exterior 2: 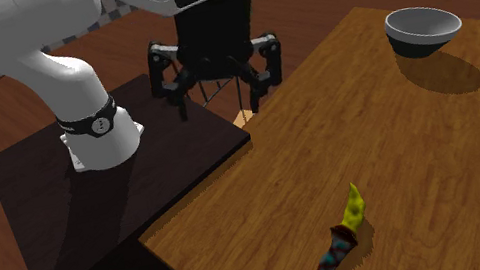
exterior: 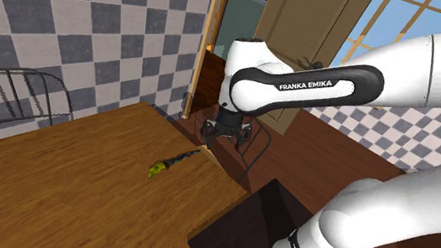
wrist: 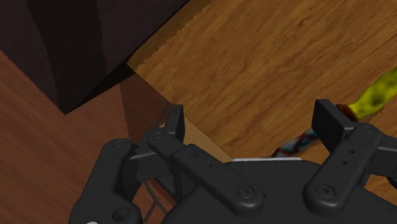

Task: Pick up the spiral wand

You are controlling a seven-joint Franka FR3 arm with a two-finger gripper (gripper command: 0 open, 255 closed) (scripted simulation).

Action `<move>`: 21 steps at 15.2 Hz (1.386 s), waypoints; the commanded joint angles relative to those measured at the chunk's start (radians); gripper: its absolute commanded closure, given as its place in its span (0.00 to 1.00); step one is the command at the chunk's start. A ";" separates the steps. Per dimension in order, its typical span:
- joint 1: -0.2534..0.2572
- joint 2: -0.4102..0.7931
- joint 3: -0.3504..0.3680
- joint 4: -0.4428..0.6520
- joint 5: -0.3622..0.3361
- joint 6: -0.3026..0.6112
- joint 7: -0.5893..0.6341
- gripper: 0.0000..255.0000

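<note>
Slim wand (exterior: pixel 169 162), lying flat on the wooden desk (exterior: pixel 51 198), loose and unheld. At one end a yellow-green, pointed, slightly twisted tip; at the other a dark shaft wound with red and bluish bands. In the shoulder view, set on a slant, yellow tip toward the lower left, dark end toward the upper right, close to the desk's edge. In the second exterior view (exterior 2: pixel 334 249), yellow tip uppermost, shaft running down and left to the picture's lower border. In the wrist view (wrist: pixel 374 97), yellow tip and banded shaft showing, the stretch between hidden behind one finger of the pincer (wrist: pixel 253 121).
</note>
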State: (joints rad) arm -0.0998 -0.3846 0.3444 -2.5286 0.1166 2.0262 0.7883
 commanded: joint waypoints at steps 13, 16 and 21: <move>-0.063 0.594 0.048 0.224 -0.179 0.394 0.705 0.00; -0.040 0.710 0.003 0.299 -0.222 0.446 0.835 0.00; -0.004 0.857 -0.064 0.401 -0.252 0.509 0.974 0.00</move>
State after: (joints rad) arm -0.1074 0.4479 0.2913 -2.1427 -0.1296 2.5233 1.7463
